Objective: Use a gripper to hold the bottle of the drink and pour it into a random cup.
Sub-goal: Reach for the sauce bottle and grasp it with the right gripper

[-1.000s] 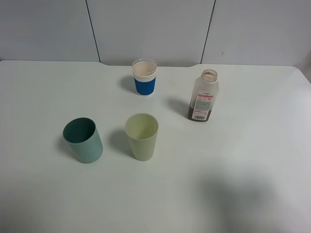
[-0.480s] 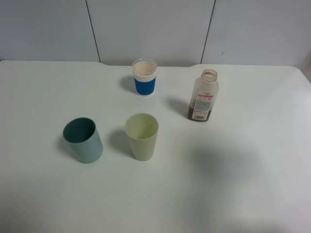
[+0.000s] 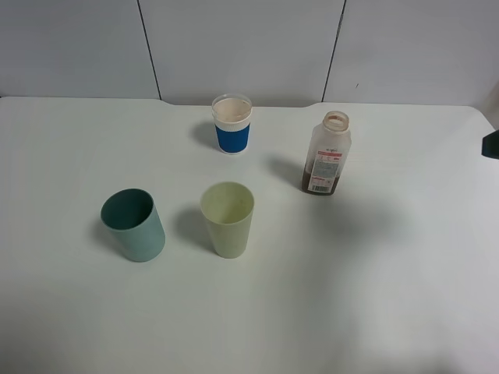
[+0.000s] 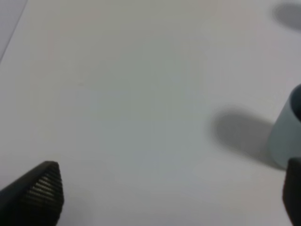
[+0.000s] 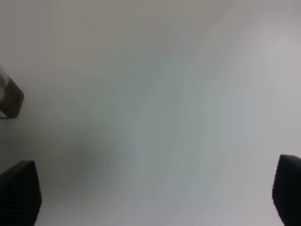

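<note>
The bottle (image 3: 326, 152) stands upright and capless at the back right of the white table, with brown drink (image 3: 315, 173) low inside it. The pale yellow-green cup (image 3: 227, 219) stands upright near the middle, empty as far as I can see. A black part of the right arm (image 3: 492, 145) shows at the right edge, apart from the bottle. In the right wrist view my right gripper (image 5: 153, 183) is open over bare table, with a corner of the bottle (image 5: 10, 101) at the edge. My left gripper (image 4: 168, 183) is open, holding nothing, near the teal cup (image 4: 286, 139).
A teal cup (image 3: 133, 224) stands left of the yellow-green cup. A white cup with a blue band (image 3: 232, 125) stands at the back middle. A grey panelled wall (image 3: 242, 47) rises behind the table's far edge.
A black part of the right arm has come into view at the right edge. Its shadow on the table has moved from the front up toward the bottle.
</note>
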Motion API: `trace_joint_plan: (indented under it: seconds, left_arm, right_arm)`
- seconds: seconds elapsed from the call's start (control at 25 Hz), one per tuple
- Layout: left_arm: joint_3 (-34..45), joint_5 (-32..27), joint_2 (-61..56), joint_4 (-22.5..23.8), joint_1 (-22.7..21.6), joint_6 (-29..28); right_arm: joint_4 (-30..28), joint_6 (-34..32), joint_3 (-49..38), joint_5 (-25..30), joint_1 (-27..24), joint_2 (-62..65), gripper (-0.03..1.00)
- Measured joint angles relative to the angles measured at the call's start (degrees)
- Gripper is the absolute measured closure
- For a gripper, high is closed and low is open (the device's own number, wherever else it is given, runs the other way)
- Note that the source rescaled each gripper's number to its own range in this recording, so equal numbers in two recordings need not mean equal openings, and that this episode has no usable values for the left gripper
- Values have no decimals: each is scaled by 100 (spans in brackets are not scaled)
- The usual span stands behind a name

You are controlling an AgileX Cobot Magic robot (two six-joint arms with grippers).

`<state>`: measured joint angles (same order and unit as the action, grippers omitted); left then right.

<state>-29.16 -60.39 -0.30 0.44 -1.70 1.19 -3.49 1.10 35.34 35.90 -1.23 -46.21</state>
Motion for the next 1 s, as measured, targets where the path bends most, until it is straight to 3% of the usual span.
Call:
trace_joint_plan:
  seconds: [0.2,0.4,0.6,0.88,1.0]
  left_arm:
    - [0,0,0,0,0,0]
    - [0,0,0,0,0,0]
    - [0,0,0,0,0,0]
    - [0,0,0,0,0,0]
    - [0,0,0,0,0,0]
  right_arm:
    - [-80,0,0,-544,19,-932,-3]
    - [-535,-23,0,-810,276,-1725,-3]
    - [-1449,-1049,-129,-1486,457,-2216,-3]
    - [-3571,-2838,-710,-2365,457,-2259,-3]
    - [-4450,-3631,-1003,-3087,457,-2259,-3]
